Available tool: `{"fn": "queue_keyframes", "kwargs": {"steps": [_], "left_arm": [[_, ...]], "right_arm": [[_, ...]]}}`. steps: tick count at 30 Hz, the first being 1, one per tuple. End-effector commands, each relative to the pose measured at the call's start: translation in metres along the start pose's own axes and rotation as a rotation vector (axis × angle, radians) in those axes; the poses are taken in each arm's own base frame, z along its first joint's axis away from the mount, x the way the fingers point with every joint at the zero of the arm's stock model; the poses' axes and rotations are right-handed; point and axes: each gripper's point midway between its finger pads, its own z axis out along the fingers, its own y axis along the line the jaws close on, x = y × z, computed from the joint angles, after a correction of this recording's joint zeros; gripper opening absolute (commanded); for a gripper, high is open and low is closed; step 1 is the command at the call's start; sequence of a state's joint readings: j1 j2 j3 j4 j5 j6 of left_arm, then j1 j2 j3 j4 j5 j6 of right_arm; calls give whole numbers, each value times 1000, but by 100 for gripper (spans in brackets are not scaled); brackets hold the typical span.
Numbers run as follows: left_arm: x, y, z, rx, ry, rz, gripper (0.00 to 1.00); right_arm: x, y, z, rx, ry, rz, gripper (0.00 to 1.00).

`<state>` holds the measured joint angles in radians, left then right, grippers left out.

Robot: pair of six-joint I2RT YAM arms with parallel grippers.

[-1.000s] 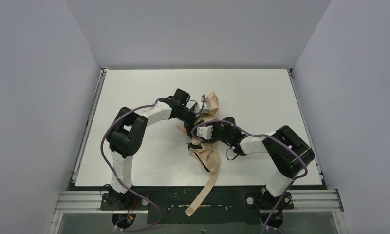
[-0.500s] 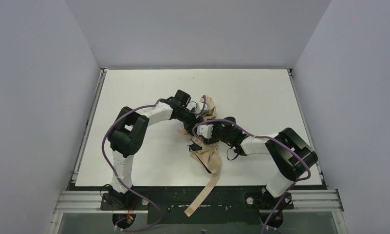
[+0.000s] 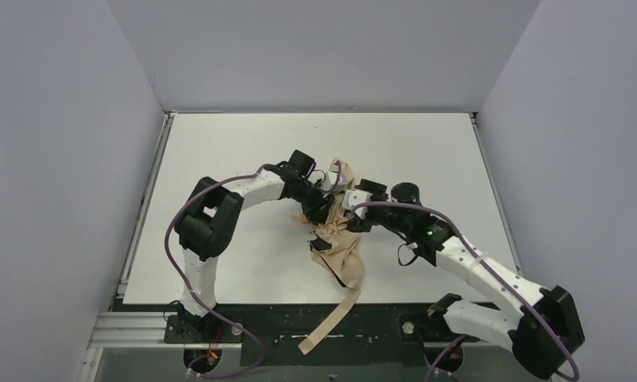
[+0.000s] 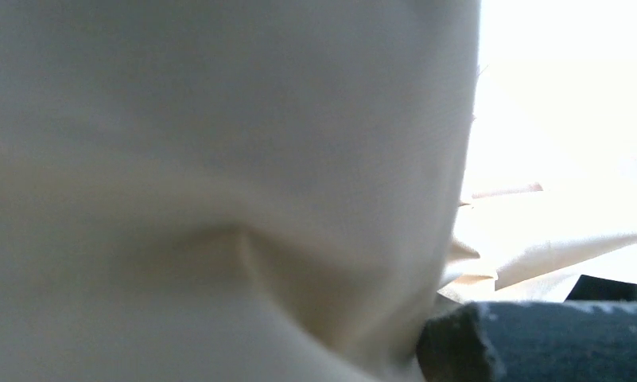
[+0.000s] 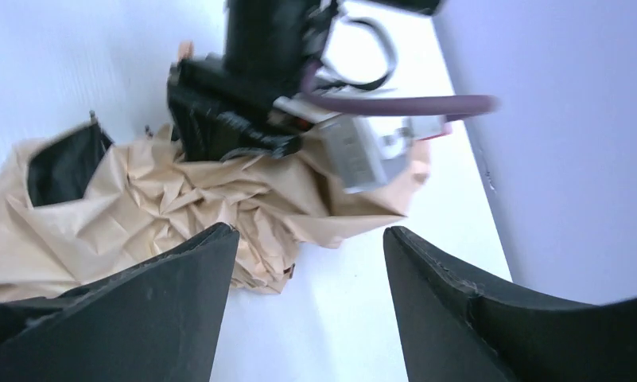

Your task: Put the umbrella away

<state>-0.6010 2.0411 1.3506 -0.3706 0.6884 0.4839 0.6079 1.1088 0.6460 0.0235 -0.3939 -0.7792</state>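
Your umbrella (image 3: pixel 340 248) lies crumpled on the white table (image 3: pixel 219 143), just below the middle of the overhead frame. It is a loose heap of beige-tan fabric, not folded tight. Its long tan strap (image 3: pixel 331 314) trails down and to the left, crosses the near edge of the table and ends over the dark rail at the bottom of the frame.

Both arms meet over the upper end of the heap. Your left tool (image 3: pixel 329 192) reaches in from the left and is buried in the fabric. A flap of canopy stands up just beside it, towards the top of the frame. From the left wrist, tan cloth (image 4: pixel 219 199) fills nearly the whole picture, pressed close to the lens, and only one dark finger (image 4: pixel 537 342) shows at the lower right. From the right wrist, the same left tool (image 5: pixel 227 131) sits at upper centre with its black fingers pushed down into the creased folds, closed on the fabric.

Your right tool (image 3: pixel 350 210) comes in from the right, close to the left one. From its own wrist view, the right tool (image 5: pixel 311 235) has its jaws spread wide with nothing between them. Bare table and the edge of the umbrella (image 5: pixel 140 207) show through the gap. A dark patch (image 5: pixel 60 163) shows in the fabric at the left of that view.
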Motion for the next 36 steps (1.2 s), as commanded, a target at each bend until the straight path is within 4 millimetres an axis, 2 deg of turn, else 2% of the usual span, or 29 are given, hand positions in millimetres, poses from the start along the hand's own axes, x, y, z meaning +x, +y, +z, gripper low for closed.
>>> {"fn": "queue_keyframes", "kwargs": {"steps": [1,4,6,9,17,22,26,30,36], "left_arm": [[14,-6,-12,-64,73,42,1],[4,-6,-20,-130,61,126,0],[1,-8,-24,-175,72,200,0],[1,-3,-24,-277,93,298,0],[-8,2,-17,-436,80,481,0],[-16,14,-25,-549,40,567,0],[-19,23,-27,-620,16,626,0],[-19,22,-24,-630,4,672,0],[-19,21,-22,-638,-6,700,0]], "right_arm": [[-36,-22,-37,79,-89,238,69],[-42,-56,-56,214,-159,350,69],[-40,-78,-65,272,-138,440,69],[-29,-93,-63,235,-67,553,70],[-3,-78,-23,-18,56,588,76],[5,-64,-11,-181,100,622,84],[14,-51,-6,-258,121,600,84],[30,-42,0,-295,168,574,83],[50,-31,23,-315,212,538,82]]}}
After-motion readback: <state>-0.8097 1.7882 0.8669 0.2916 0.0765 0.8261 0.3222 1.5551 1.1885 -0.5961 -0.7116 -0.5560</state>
